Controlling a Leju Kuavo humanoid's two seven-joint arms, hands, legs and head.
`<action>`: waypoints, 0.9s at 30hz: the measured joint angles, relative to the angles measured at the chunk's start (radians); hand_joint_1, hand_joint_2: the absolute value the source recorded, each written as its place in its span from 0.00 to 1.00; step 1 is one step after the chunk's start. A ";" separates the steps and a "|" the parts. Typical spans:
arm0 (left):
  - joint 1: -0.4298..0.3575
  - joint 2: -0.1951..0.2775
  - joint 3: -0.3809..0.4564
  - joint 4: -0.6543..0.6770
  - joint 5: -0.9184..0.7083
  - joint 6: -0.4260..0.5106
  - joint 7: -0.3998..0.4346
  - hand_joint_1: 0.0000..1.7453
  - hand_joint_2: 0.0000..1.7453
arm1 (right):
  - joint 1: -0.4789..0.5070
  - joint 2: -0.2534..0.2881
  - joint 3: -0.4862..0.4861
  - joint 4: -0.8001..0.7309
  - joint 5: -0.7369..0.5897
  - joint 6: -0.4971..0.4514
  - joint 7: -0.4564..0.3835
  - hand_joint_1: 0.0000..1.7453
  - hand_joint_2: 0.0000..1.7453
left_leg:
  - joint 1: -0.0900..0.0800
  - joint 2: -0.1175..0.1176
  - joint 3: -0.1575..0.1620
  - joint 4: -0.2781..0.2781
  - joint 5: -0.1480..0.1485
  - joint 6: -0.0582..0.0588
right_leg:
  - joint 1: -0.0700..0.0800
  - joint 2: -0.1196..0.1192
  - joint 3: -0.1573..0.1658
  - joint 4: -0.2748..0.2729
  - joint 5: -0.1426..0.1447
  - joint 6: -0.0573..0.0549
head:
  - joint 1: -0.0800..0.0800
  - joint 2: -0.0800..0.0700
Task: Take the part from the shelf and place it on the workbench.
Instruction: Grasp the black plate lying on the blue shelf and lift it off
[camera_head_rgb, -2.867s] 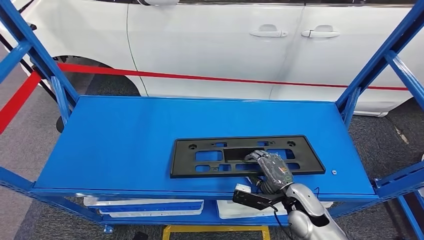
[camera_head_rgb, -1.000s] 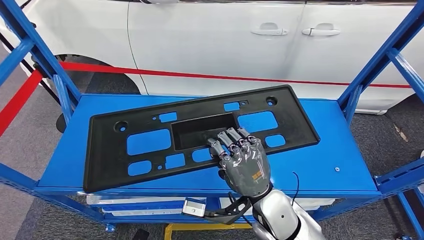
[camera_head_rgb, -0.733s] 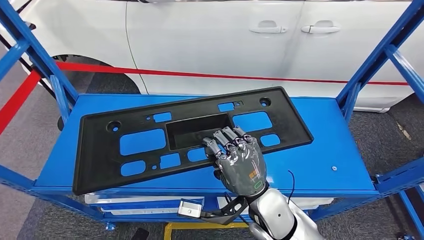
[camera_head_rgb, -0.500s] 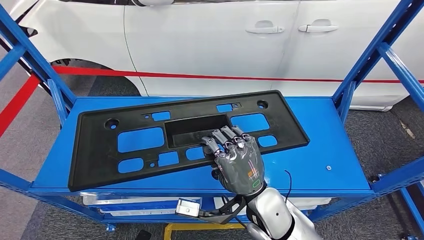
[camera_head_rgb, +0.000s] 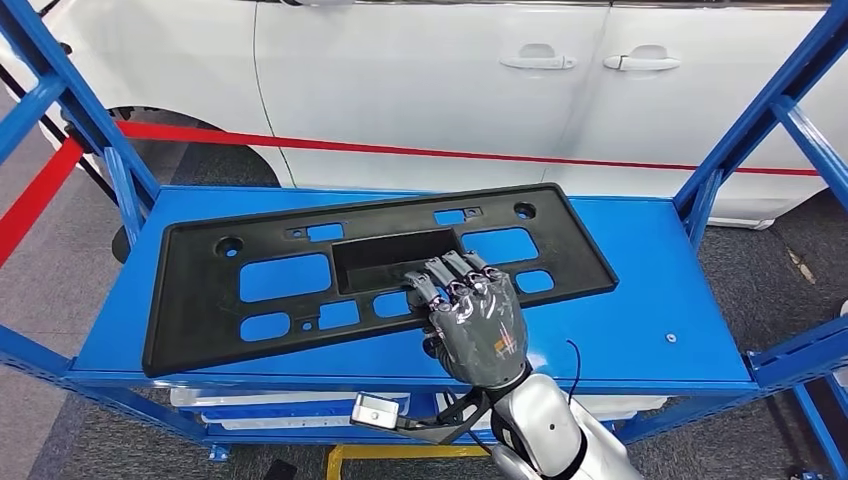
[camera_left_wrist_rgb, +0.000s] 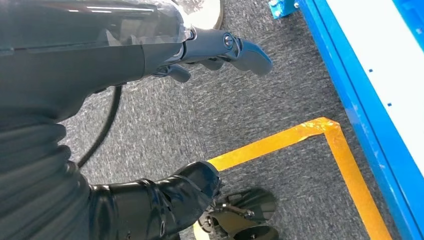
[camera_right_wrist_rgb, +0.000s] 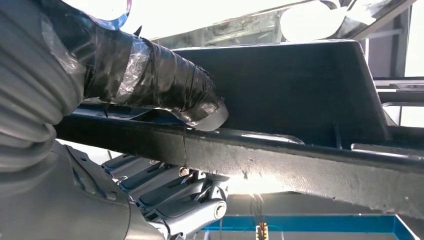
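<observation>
The part (camera_head_rgb: 200, 290) is a long black plastic plate with several cut-outs. In the head view my right hand (camera_head_rgb: 475, 325) holds it by the middle of its near edge, raised and tilted above the blue shelf (camera_head_rgb: 640, 300). Its left end hangs over the shelf's front left. In the right wrist view the taped thumb (camera_right_wrist_rgb: 160, 80) presses on the part's underside while the fingers (camera_right_wrist_rgb: 170, 195) lie over its top face. In the left wrist view my left hand (camera_left_wrist_rgb: 225, 47) hangs above the floor and holds nothing.
A white car (camera_head_rgb: 420, 90) stands close behind the shelf. Blue uprights (camera_head_rgb: 740, 140) frame both sides. A small screw (camera_head_rgb: 670, 338) lies on the shelf's right part. White trays (camera_head_rgb: 260, 410) sit on the lower level. Yellow tape (camera_left_wrist_rgb: 280, 145) marks the grey carpet.
The part lay flat on the shelf under my right hand 2.9 s ago; it is now lifted and tilted. It is now held still.
</observation>
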 joint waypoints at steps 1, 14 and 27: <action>0.001 0.000 0.000 0.000 -0.001 0.001 0.001 0.00 1.00 | 0.001 0.000 0.000 0.003 -0.001 0.000 0.000 1.00 1.00 | 0.000 0.000 -0.001 0.000 0.000 0.000 | -0.002 0.000 -0.017 0.038 -0.009 0.002 | 0.000 0.000; 0.000 -0.004 -0.001 0.000 -0.006 0.004 0.004 0.00 1.00 | -0.001 0.001 0.000 0.008 -0.006 0.000 0.002 1.00 1.00 | -0.002 -0.001 -0.062 0.136 -0.092 -0.043 | 0.000 -0.005 0.107 -0.258 0.150 -0.053 | -0.002 0.000; -0.004 -0.005 -0.001 0.000 -0.006 0.006 0.005 0.00 1.00 | 0.000 0.001 0.000 0.009 -0.008 0.000 0.002 1.00 1.00 | -0.003 0.000 0.027 0.013 -0.032 -0.003 | 0.001 -0.002 0.031 -0.188 0.148 -0.006 | 0.000 0.000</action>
